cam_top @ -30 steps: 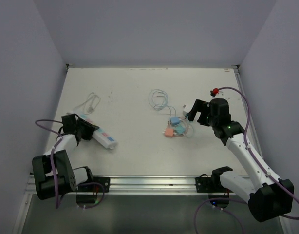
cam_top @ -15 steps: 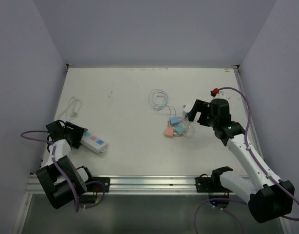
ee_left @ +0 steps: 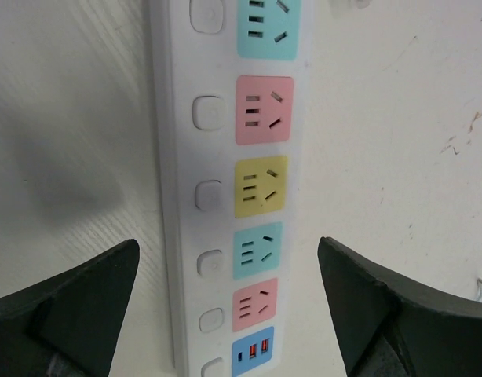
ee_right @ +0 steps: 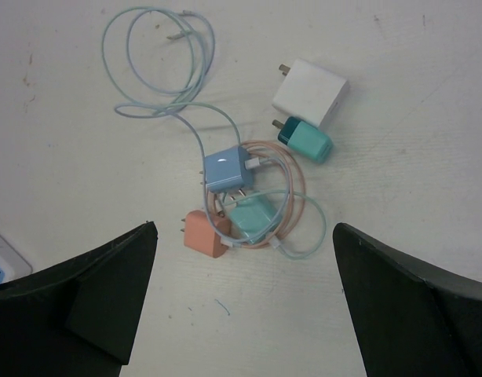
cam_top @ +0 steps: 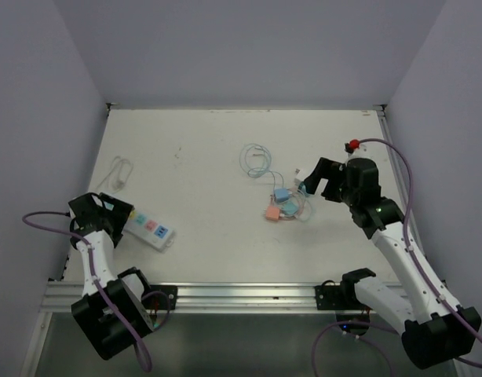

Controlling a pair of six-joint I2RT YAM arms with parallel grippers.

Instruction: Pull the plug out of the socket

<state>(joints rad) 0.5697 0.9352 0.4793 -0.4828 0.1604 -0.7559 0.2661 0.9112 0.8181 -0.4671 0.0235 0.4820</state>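
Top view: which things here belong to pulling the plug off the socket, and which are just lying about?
Job:
- socket strip, visible outlets all empty
- left fingers, open either side of it

Lying about, all unplugged:
- blue charger
- orange charger
- mint charger
- teal charger
- white charger

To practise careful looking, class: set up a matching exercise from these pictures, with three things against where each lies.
Things:
1. socket
2. white charger
3. orange charger

Places:
A. next to the mint charger
B. next to the teal charger
C. under the open left gripper, visible outlets empty

Pairs: 1-C, 2-B, 3-A
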